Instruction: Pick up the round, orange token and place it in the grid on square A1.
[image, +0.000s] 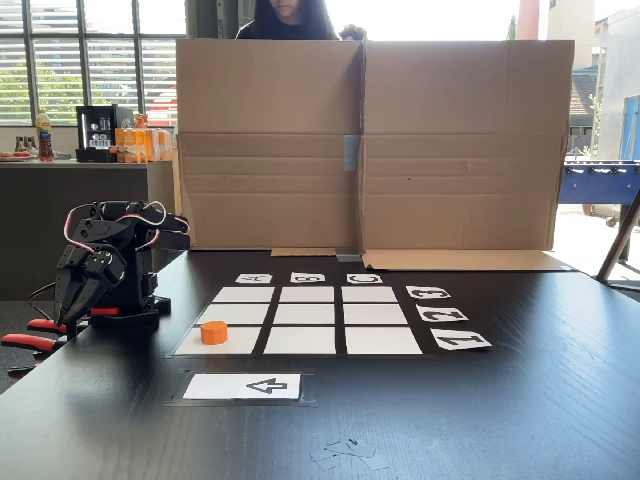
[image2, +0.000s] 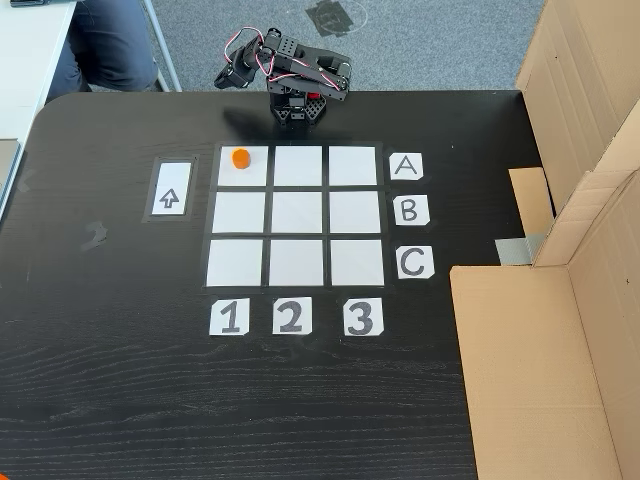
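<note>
Gripper (image: 70, 310) hangs folded by the arm's base, holding nothing (can't tell how open). Orange token (image2: 240, 158) already sits on square A1 (image2: 250, 175) of the grid (image2: 297, 216), so basically done.

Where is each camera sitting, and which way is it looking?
A fixed view: low at the table's edge, looking across the grid toward the cardboard wall; the folded arm stands at left, its hand hanging down.
Another fixed view: high above, looking down on the table; the arm sits at the top edge.
Both share the grid, the token on square A1, the arrow card and the cardboard.
</note>
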